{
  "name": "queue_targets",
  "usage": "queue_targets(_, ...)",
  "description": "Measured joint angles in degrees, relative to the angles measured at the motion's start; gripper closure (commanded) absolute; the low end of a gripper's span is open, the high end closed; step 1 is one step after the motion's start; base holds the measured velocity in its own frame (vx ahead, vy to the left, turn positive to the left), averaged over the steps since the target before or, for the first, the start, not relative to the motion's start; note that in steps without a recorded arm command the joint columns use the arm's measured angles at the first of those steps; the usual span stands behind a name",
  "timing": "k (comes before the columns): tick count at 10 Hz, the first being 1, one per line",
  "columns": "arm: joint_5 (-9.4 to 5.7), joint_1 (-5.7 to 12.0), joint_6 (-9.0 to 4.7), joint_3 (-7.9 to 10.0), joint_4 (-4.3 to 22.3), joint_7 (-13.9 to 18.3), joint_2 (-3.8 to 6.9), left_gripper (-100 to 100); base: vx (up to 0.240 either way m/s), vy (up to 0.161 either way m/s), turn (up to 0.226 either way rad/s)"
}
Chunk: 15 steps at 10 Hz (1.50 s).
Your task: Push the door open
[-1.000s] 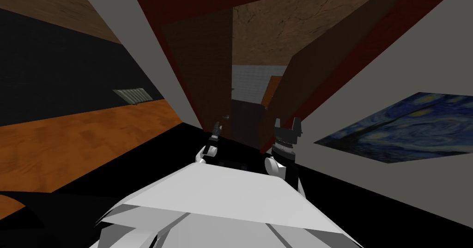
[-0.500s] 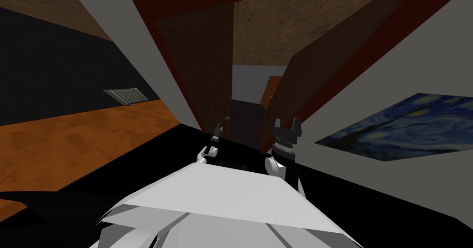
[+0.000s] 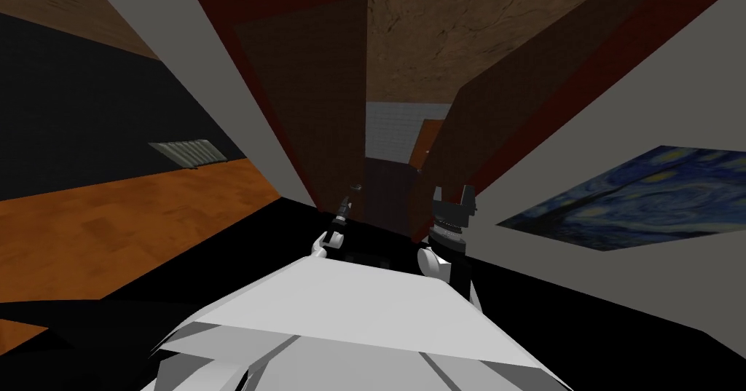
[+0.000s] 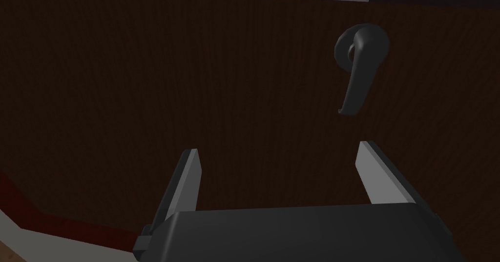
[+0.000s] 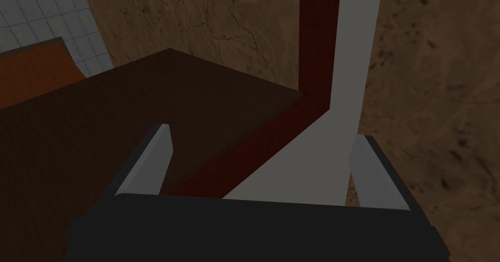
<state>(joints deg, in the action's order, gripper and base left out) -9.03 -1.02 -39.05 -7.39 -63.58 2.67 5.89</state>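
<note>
Door (image 3: 306, 103), dark brown with a dark red frame (image 3: 240, 52) round it, stands at about 11 o'clock from the robot, with its free edge toward 12. A dark lever handle (image 4: 361, 64) sits on that face near the free edge. It shows small in the head view, just past the left fingertips.

The left pincer (image 4: 281, 176) points straight at the door's flat face. Its two blades are spread wide and hold nothing, and the handle lies just beyond one blade, apart from it. I cannot tell whether the tips touch the wood.

The right pincer (image 5: 263, 169) is raised at about 1 o'clock, also spread wide and empty. It is aimed at a second brown panel (image 5: 146, 108) where this meets the red frame and a strip of grey wall (image 5: 351, 54).

Between door and panel, at 12 o'clock, a gap shows dark floor (image 3: 430, 37) and a pale tiled wall (image 3: 393, 132).

A swirling blue painting (image 3: 641, 197) hangs on the wall at 3 o'clock. Orange wooden floor (image 3: 131, 219) spreads at 9 o'clock.
</note>
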Motion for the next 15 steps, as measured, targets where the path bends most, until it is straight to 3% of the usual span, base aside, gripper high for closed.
queue_targets(7,-0.59,4.54,-2.75,-0.97,12.18,-1.18,-0.09,-100,0.060,0.064,-0.049)
queue_targets(15,-1.24,8.52,-5.39,-2.12,23.33,-2.06,0.37,-100,0.063,0.057,-0.039)
